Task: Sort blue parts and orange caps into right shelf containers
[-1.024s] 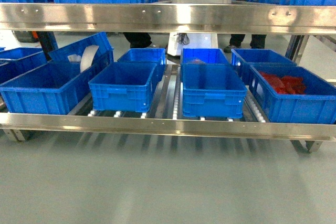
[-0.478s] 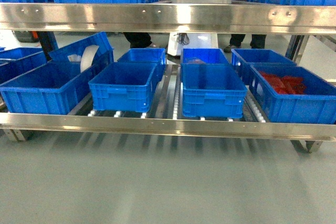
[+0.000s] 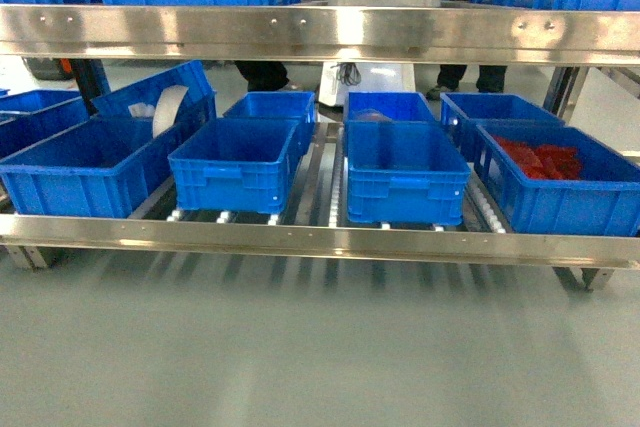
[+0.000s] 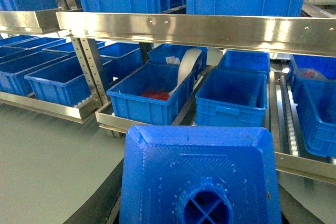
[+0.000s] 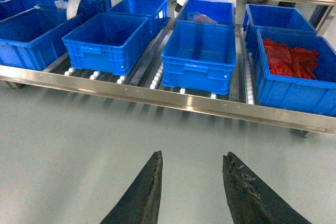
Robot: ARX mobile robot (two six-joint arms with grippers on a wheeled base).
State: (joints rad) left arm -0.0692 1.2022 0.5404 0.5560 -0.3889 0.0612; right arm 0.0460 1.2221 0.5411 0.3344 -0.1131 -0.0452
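A blue part (image 4: 199, 177) fills the bottom of the left wrist view, its round stud facing the camera. My left gripper (image 4: 199, 205) is shut on it, with dark fingers (image 4: 105, 203) showing on both sides of it. My right gripper (image 5: 192, 156) hangs open over the grey floor, with nothing between its fingers. The shelf (image 3: 320, 239) stands ahead, and the right shelf containers (image 3: 405, 172) (image 5: 202, 56) sit on its rollers. No orange caps are in view. Neither gripper shows in the head view.
The far-right bin (image 3: 560, 182) holds red pieces (image 3: 540, 159). A tilted bin with a white roll (image 3: 168, 107) sits at the left. An upper steel rail (image 3: 320, 35) crosses above the bins. People's legs stand behind the rack.
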